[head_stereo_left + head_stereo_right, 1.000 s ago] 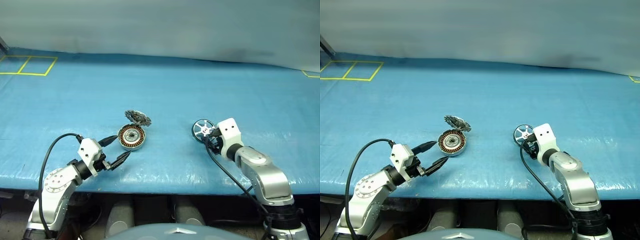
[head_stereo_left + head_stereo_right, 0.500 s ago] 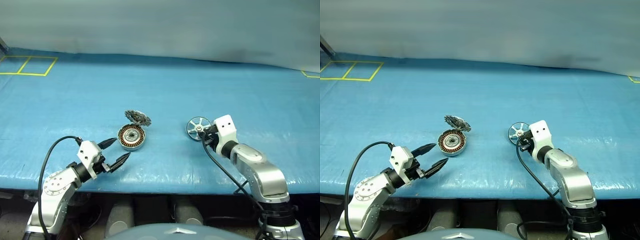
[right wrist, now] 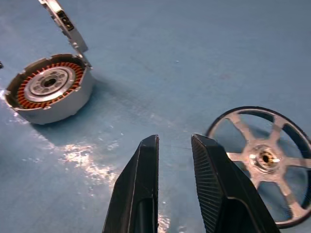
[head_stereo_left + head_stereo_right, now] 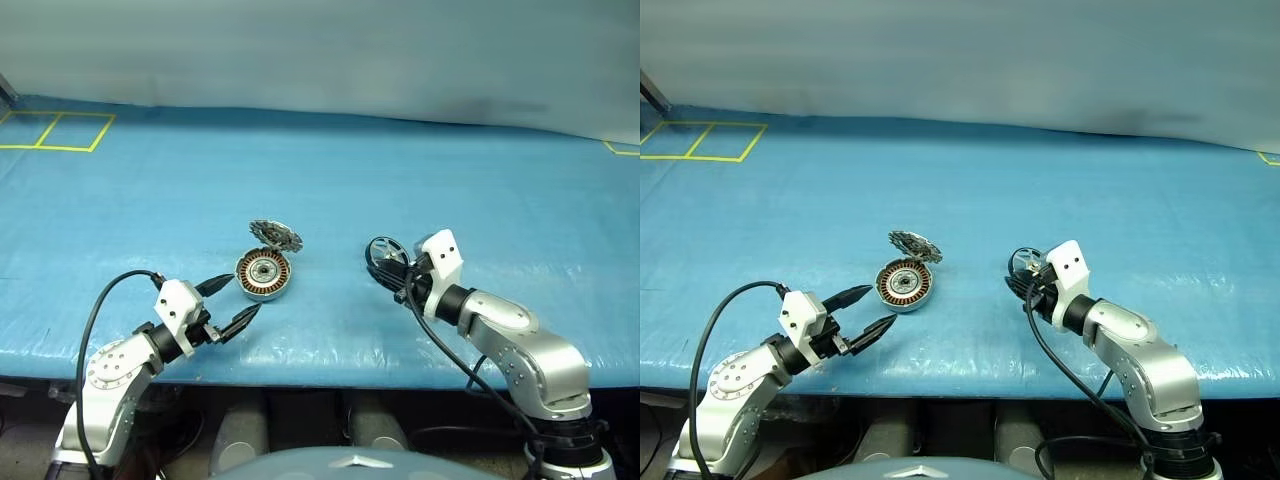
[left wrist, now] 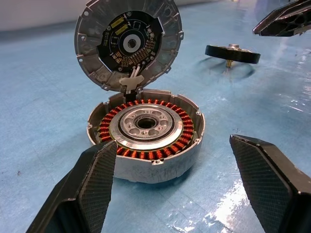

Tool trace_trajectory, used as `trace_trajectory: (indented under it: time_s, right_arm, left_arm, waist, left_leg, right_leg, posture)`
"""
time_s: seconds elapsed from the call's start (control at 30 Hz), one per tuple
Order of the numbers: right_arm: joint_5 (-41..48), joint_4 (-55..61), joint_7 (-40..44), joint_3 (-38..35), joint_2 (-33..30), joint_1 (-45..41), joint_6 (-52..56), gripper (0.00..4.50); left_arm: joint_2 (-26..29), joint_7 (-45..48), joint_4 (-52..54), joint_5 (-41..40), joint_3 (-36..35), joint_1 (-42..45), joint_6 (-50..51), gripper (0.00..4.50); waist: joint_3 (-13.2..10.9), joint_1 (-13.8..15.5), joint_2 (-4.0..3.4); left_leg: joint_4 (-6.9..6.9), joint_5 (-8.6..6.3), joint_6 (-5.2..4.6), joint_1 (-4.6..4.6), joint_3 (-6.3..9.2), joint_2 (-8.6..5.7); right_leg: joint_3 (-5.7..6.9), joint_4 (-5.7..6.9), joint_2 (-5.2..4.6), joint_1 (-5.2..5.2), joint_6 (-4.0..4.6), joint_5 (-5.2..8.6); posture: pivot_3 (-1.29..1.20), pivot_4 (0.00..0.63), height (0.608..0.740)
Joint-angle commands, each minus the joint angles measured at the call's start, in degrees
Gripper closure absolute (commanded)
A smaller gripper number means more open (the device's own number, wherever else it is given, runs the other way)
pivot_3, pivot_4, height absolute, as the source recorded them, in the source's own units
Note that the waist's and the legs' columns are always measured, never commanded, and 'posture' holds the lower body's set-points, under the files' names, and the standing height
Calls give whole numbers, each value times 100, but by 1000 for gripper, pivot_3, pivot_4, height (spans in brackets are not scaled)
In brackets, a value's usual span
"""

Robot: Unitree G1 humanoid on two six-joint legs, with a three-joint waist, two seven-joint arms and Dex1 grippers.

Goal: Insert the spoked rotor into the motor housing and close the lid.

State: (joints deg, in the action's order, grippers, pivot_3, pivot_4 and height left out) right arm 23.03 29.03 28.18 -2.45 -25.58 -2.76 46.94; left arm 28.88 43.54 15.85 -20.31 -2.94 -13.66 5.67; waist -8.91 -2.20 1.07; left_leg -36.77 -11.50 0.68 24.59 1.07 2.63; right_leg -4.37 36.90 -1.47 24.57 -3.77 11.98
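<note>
A blue table cover (image 4: 330,170) carries the motor housing (image 4: 264,275), copper windings showing, its lid (image 4: 276,236) hinged upright at the far edge. The left gripper (image 4: 232,304) stands spread wide just before it, grasping nothing. The right gripper (image 3: 172,160), nearly closed (a slim gap remains), is empty beside the spoked rotor (image 3: 265,158).

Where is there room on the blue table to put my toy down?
Plenty behind the lid, across the bare table to the yellow squares. A bare strip also lies between the motor housing and the spoked rotor. The near edge is crowded: the left gripper sits at the housing, the right gripper by the rotor.
</note>
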Motion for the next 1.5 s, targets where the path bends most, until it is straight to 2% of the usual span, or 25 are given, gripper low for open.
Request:
trace_trajectory:
  time_s: [0.03, 0.17, 0.47, 0.57, 0.73, 0.83, 0.87, 1.2, 1.5]
  right_arm:
    - [-153, -9, -201, -98, -25, -226, -253, 3370]
    - [-317, -242, -277, -20, -119, -328, -212, 3370]
    - [-897, -722, -187, 671, -326, -244, -471, 3370]
    - [-1257, -974, -290, 852, -407, -332, -714, 2764]
    - [-1546, -1089, -364, 973, -406, -383, -861, 1133]
    - [-1314, -919, -309, 723, -250, -380, -830, 103]
    - [-1314, -876, -297, 701, -251, -384, -809, 20]
    - [-589, -660, -164, 189, -18, -547, -320, 20]
    - [-680, -1205, -447, 101, 40, -844, -276, 20]
  left_arm:
    - [25, 17, 75, -6, -69, 44, -80, 461]
    - [13, 19, 61, 13, -56, 63, -93, 461]
    - [-2, -5, 52, 59, -46, 34, -129, 461]
    - [-7, -9, 48, 68, -32, 36, -128, 461]
    - [-12, -13, 50, 78, -26, 45, -129, 461]
    - [-14, -6, 53, 86, -42, 32, -123, 461]
    - [-15, -3, 53, 91, -44, 30, -118, 461]
    - [-31, -2, 49, 114, -29, -6, -118, 461]
    - [-49, -2, 30, 144, -6, -2, -125, 461]
  waist:
    - [0, -3, 0]
    - [0, 5, 0]
    - [0, 5, 1]
    - [1, 5, 1]
    - [2, 4, 3]
    - [1, 6, 3]
    - [1, 6, 2]
    - [1, 7, 1]
    - [0, 5, 1]
  left_leg:
    - [-1, 0, 0, 0, 0, 0]
    - [1, 0, 0, 2, 0, 0]
    - [10, 0, 0, 4, 0, -1]
    - [2, 0, 0, 3, 1, -2]
    - [-12, 0, 0, -2, 1, 0]
    - [-14, 0, 0, 0, 0, -1]
    - [-14, 0, 0, 3, 0, -1]
    - [-2, 0, -1, 6, 2, -1]
    - [-6, 0, 0, 6, 1, -1]
  right_leg:
    - [0, 0, 0, 0, 0, 0]
    - [0, -1, 0, -1, 0, 0]
    - [0, -1, 1, 1, 0, 0]
    - [0, -1, 1, -2, 0, 0]
    - [1, -1, 0, -1, 0, 0]
    - [-1, -1, -1, -2, 0, 0]
    - [-1, 0, 0, -3, 0, 0]
    - [1, 2, 1, -3, 0, 0]
    - [0, 1, 0, -3, 0, 0]
  posture:
    - [0, 150, 740]
    - [0, 150, 740]
    - [0, 150, 740]
    - [0, 150, 740]
    - [0, 150, 740]
    - [0, 150, 740]
    - [0, 150, 740]
    - [0, 150, 740]
    - [0, 150, 740]
